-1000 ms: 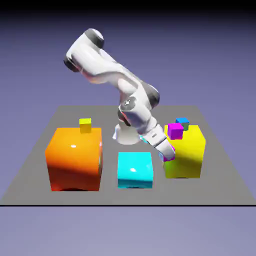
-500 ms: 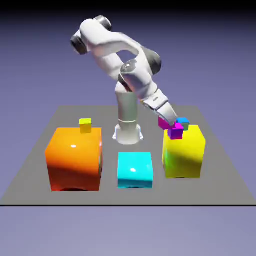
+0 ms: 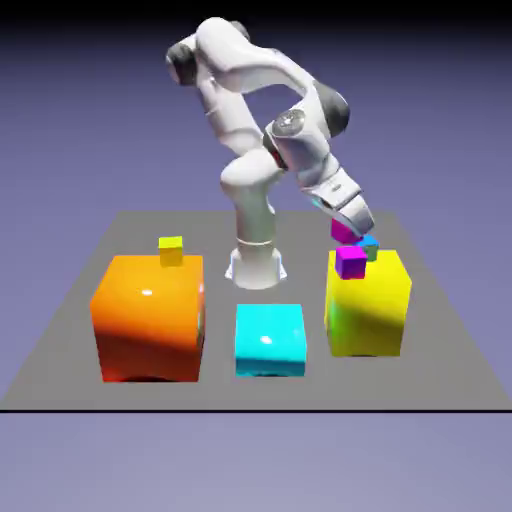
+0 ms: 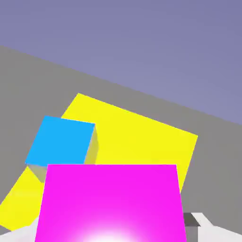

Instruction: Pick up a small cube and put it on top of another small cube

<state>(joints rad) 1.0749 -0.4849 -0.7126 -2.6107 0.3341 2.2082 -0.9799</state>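
Exterior view: the grey table (image 3: 220, 392) spans the frame, and my arm (image 3: 253, 208) reaches from the upper middle to the right. The orange block (image 3: 150, 320) sits lower left, the yellow block (image 3: 368, 315) right of centre and the cyan block (image 3: 270, 340) at lower centre. I see no container in either view, so nothing is inside anything; the blocks only act as stands.

My gripper (image 3: 352, 233), at centre right, is closed on a magenta cube (image 3: 342, 230), its fingers apart by just the cube's width. In the hand view that cube fills the bottom middle.

The other magenta cube (image 3: 351, 264) appears to rest on the yellow block, near its front edge. The blue cube (image 4: 60, 140) sits on the same block, left of centre in the hand view. The small yellow cube (image 3: 171, 251) is at the orange block's upper edge, upper left.

I judge the pick done and the lift made. Left for me: line up over the other magenta cube, lower, release, back off. I must avoid nudging the blue cube.
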